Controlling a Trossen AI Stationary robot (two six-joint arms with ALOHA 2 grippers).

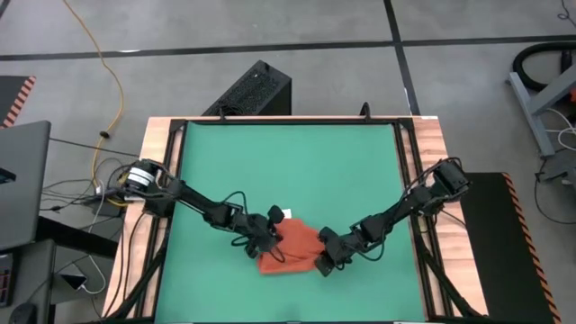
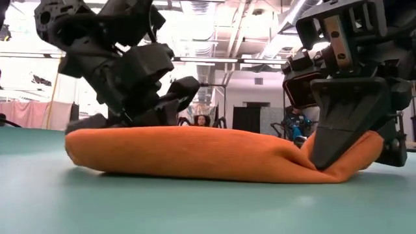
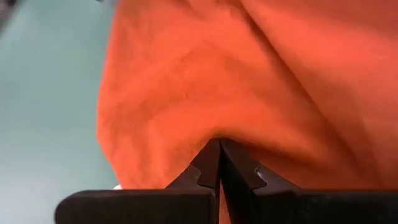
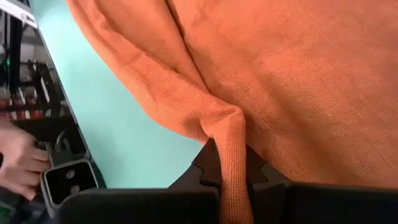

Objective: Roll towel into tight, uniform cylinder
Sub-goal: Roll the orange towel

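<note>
I see the towel (image 1: 290,250) bunched on the green mat (image 1: 288,171) near the worktop's front, between both claws: left claw (image 3: 219,163) shut and empty, right claw (image 4: 231,163) clenched on its cloth.

Green mat (image 1: 297,162) lies bare beyond the towel (image 1: 290,249) and arms.

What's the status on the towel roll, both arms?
Left end effector shut and empty, against the towel. Right end effector shut, pinching a towel fold. Towel bunched flat on green mat, not yet a cylinder. Nothing in the way.
</note>
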